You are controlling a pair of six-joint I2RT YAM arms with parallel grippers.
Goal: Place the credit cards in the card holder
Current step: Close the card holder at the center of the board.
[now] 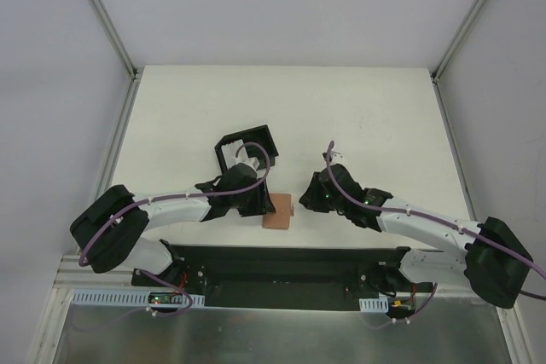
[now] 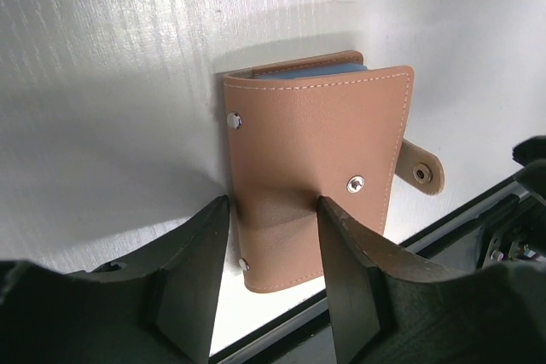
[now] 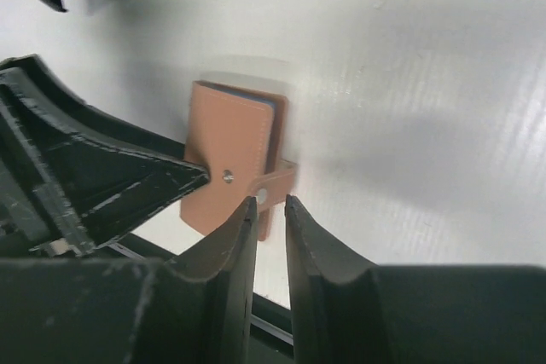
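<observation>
The tan card holder (image 1: 277,210) lies folded near the table's front edge between both grippers. Blue credit cards (image 2: 317,75) show as a thin edge inside its far end, also visible in the right wrist view as the cards (image 3: 265,101). My left gripper (image 2: 271,207) stands open over the card holder (image 2: 316,155): one finger is by the spine edge, the other rests on the cover. My right gripper (image 3: 270,202) has only a narrow gap, its tips above and short of the snap tab (image 3: 280,185) of the card holder (image 3: 226,147). The tab sticks out unfastened.
A black open-sided box (image 1: 247,141) stands just behind the left gripper, with pale things inside that I cannot make out. The black base rail (image 1: 281,262) runs along the front edge right beside the card holder. White table (image 1: 367,117) stretches behind and to the right.
</observation>
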